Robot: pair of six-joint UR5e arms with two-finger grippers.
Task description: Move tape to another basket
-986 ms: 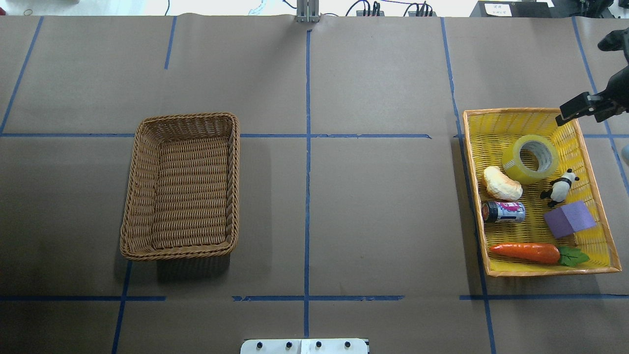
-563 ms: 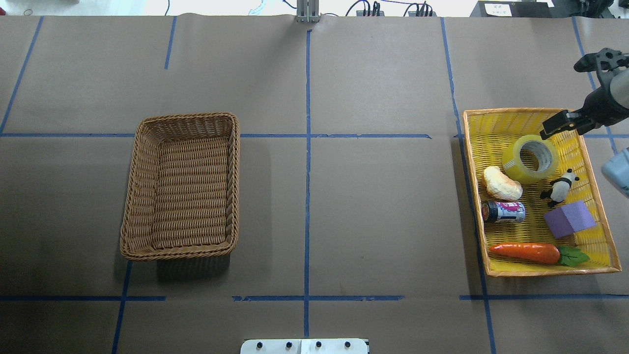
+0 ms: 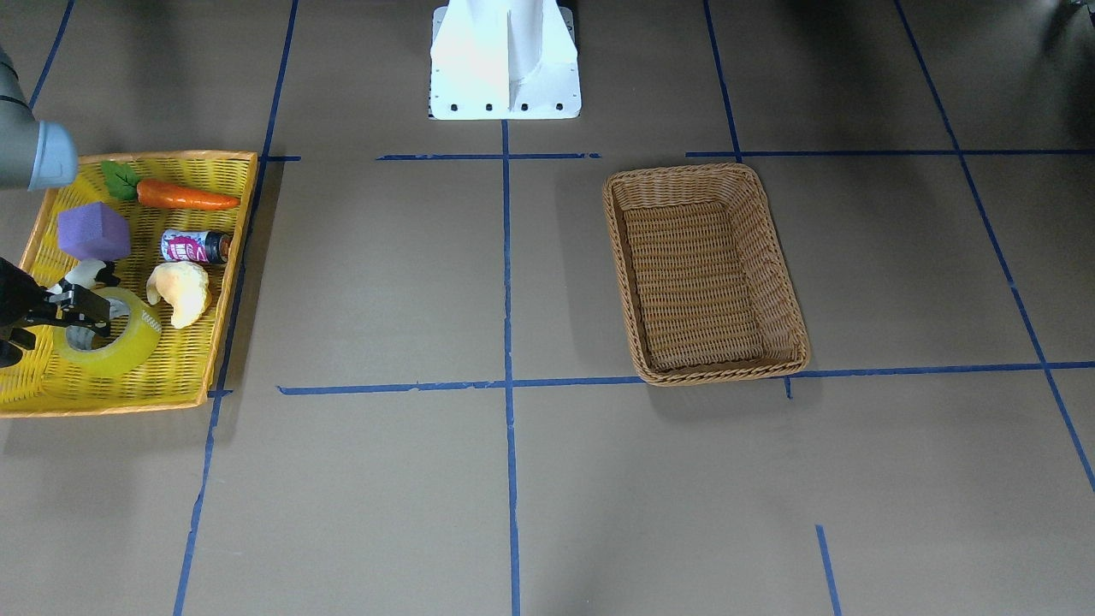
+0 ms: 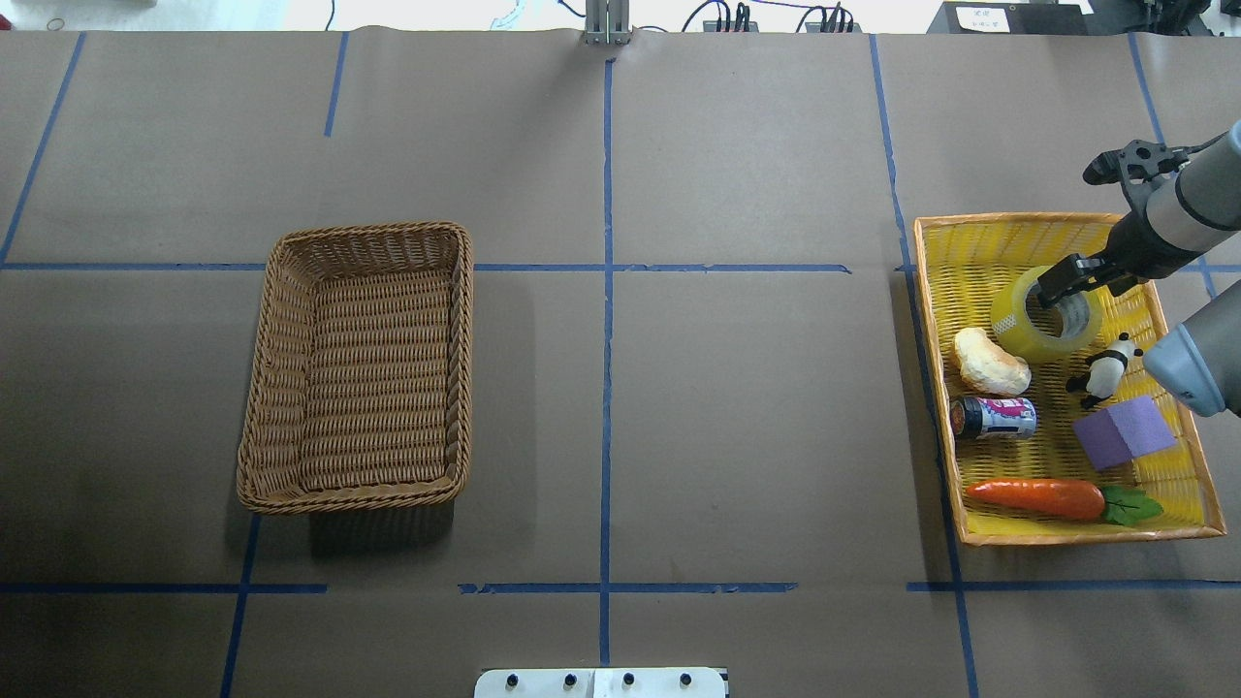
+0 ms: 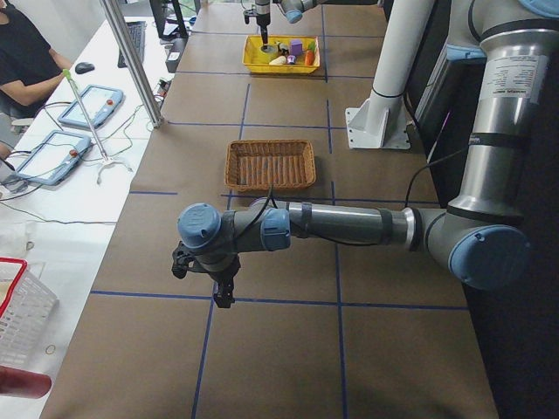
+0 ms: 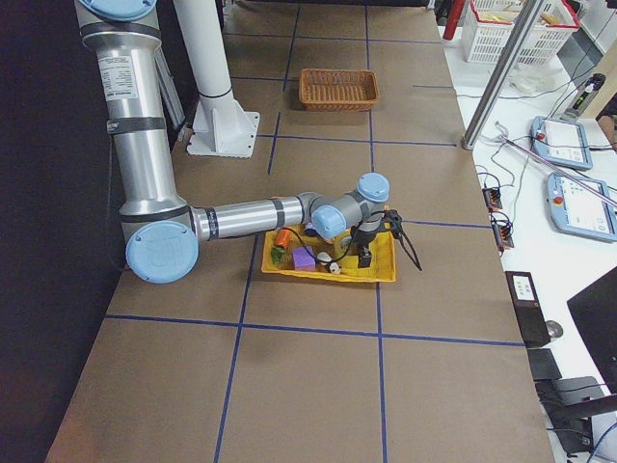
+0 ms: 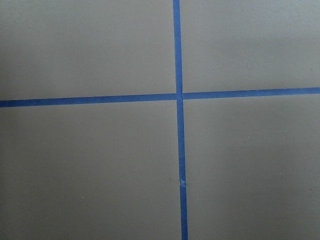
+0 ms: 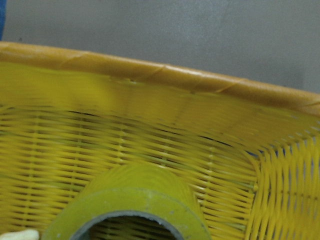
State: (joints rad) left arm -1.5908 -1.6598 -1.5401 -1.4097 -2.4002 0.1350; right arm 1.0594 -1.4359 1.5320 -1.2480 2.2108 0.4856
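Jaws of right gripper [image 4: 1055, 284] seemingly spread, brought within the last second from the shallow yellow woven tray [image 4: 1008, 219]'s far right corner to over the yellow-green translucent tape roll [image 4: 1013, 328] | roll ungripped, in tray by desk's right edge; grasp judged imminent | deep brown wicker basket [image 4: 359, 368] left of desk centre | left gripper [image 5: 223, 292] at desk's left end, jaw state cannot be told

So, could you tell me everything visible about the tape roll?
The tape is a wide roll of translucent yellow-green film on a grey-white printed core. It lies in the yellow tray, at its end far from the robot, hole facing mostly up. The right claw hangs over its rim; contact cannot be told.
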